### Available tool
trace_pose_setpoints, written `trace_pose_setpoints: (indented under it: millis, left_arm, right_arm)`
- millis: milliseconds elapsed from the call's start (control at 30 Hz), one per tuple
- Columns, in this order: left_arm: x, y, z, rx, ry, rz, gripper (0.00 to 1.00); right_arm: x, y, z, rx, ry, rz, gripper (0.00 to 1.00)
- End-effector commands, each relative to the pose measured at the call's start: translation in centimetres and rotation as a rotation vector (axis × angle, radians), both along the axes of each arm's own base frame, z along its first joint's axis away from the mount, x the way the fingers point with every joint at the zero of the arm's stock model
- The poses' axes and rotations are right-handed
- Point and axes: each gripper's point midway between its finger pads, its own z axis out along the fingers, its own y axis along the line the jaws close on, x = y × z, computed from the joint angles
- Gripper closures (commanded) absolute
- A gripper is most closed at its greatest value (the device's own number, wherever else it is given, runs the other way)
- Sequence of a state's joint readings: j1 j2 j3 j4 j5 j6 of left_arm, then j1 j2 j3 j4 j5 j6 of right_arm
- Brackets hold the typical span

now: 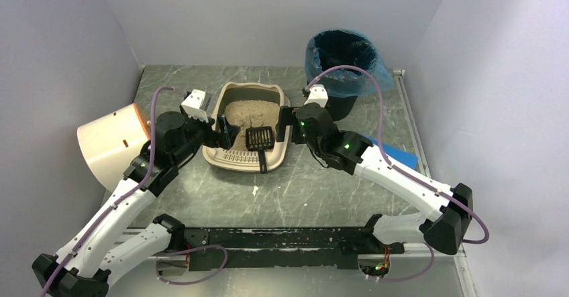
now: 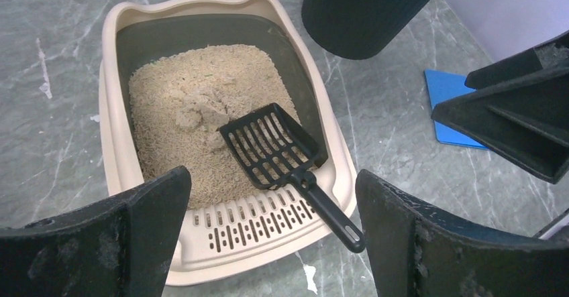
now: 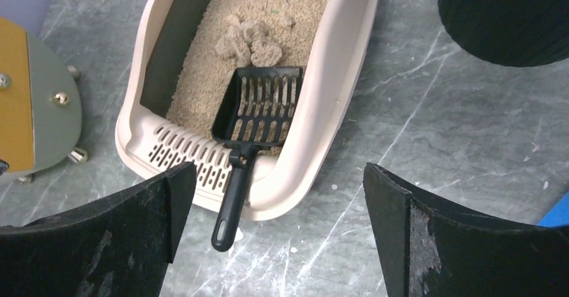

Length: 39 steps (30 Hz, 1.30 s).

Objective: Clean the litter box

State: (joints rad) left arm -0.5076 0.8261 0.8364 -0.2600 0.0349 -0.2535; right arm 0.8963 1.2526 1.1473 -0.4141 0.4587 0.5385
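Left gripper (image 1: 228,135): jaws wide, holding nothing, just beside the box's left rim.
Right gripper (image 1: 287,124): jaws wide as well, empty, just beside the right rim.
Scoop (image 2: 268,146): black and slotted, head resting on the litter, handle poking out over the near rim beside the grate (the obvious place to grip).
Box (image 1: 231,156): mid-table between both grippers, grate lip nearest the arms.
Handling: probably stiff thin plastic, weighted by litter and likely to slide on the smooth top; take the rolled rim on a long side and keep it level or litter spills.
Clumps (image 3: 251,42): a few pale lumps just beyond the scoop head.
Bin (image 1: 342,55): black, blue liner, past the box's far right corner.
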Motion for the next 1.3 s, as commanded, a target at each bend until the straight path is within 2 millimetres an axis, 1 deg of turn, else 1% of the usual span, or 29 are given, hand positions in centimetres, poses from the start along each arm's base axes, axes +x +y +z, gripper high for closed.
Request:
trace_pose_setpoints:
  millis: [0,100,167,200,300,400,433,467,567,667,700,800,900,1033,1133,1200,1267]
  left_arm:
    - [0.1,1.1,0.5,0.035,-0.036,0.046,0.03]
    - [0.1,2.0,0.6,0.046,-0.06,0.083,0.03]
    - [0.2,2.6,0.3,0.055,-0.075,0.111,0.03]
    - [0.3,3.0,0.1,0.059,-0.078,0.131,0.03]
    - [0.3,4.1,0.5,0.069,-0.082,0.189,0.03]
    - [0.3,5.6,1.0,0.074,-0.097,0.264,0.03]
    - [0.2,5.8,1.2,0.071,-0.106,0.271,0.03]
    - [0.0,5.8,1.4,0.069,-0.12,0.26,0.03]
    - [-0.4,5.7,1.8,0.051,-0.137,0.247,0.03]
    - [-0.5,6.7,1.9,0.06,-0.14,0.296,0.03]
    - [-0.5,7.1,1.9,0.064,-0.137,0.316,0.03]
    - [-0.6,7.5,1.8,0.077,-0.128,0.332,0.04]
    - [-0.6,7.7,1.7,0.082,-0.127,0.341,0.04]
    - [-0.8,7.5,1.7,0.076,-0.13,0.325,0.03]
    - [-0.9,7.3,1.9,0.071,-0.14,0.313,0.03]
    - [-0.9,7.4,2.0,0.073,-0.143,0.316,0.04]
    - [-0.9,7.4,2.0,0.073,-0.143,0.313,0.04]
  right_arm:
    - [-1.0,1.1,-1.2,-0.014,0.069,0.058,0.02]
    - [-1.6,2.4,-3.1,-0.035,0.138,0.113,0.1]
    - [-2.1,3.2,-4.1,-0.039,0.183,0.133,0.15]
    - [-2.4,3.9,-4.5,-0.041,0.199,0.152,0.18]
    - [-3.5,6.0,-5.4,-0.047,0.222,0.225,0.25]
    - [-3.8,7.1,-6.2,-0.071,0.238,0.199,0.36]
    - [-3.9,7.5,-6.4,-0.081,0.24,0.194,0.4]
    - [-4.0,7.7,-6.7,-0.096,0.244,0.181,0.42]
    - [-4.8,8.7,-7.5,-0.146,0.243,0.175,0.42]
    - [-5.1,9.0,-8.4,-0.185,0.237,0.161,0.43]
    - [-5.2,9.3,-8.6,-0.187,0.23,0.165,0.42]
    - [-5.4,10.3,-9.9,-0.199,0.225,0.219,0.4]
    - [-5.3,10.9,-10.8,-0.223,0.239,0.207,0.42]
    - [-5.0,10.9,-12.3,-0.276,0.225,0.197,0.43]
    - [-4.4,10.2,-13.4,-0.347,0.231,0.155,0.45]
    - [-4.4,10.1,-13.8,-0.371,0.228,0.158,0.47]
    - [-4.4,10.2,-13.8,-0.37,0.202,0.171,0.48]
